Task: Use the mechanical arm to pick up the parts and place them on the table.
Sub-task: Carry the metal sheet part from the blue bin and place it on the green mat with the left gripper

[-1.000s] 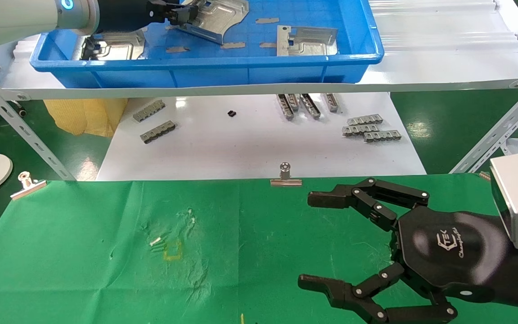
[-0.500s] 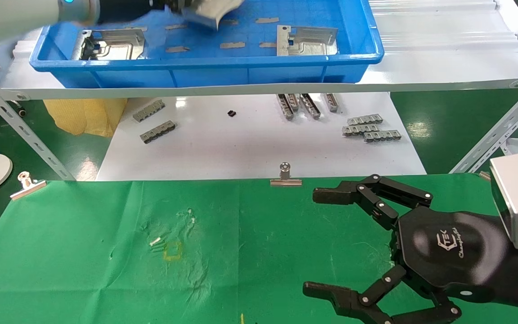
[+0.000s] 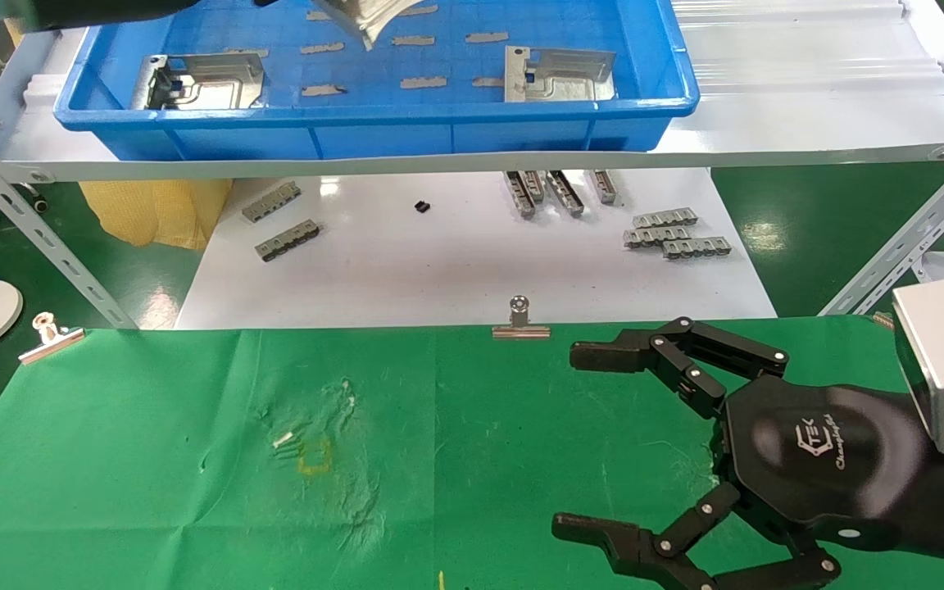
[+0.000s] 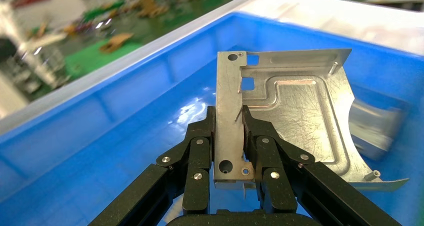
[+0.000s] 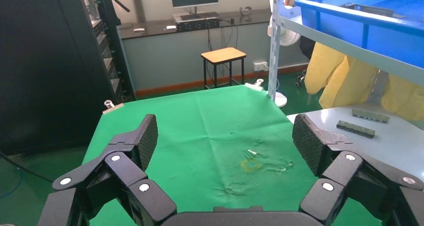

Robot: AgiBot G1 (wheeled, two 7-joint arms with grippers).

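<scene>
Left end effector (image 4: 229,136) pinches a stamped plate (image 4: 295,116) by its folded flange, clear above the blue bin (image 3: 374,123). Right end effector (image 3: 603,442) hangs spread wide over green table (image 3: 152,459), idle.

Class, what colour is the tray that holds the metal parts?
Bright blue. The tray shows best in the head view, on the white shelf.

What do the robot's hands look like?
Both are black. The right hand has chunky linked fingers joined by silver pins, a glossy rounded palm with a white "TEK" logo, and a silver-grey box wrist. The left hand has the same black linked fingers with silver pins.
</scene>
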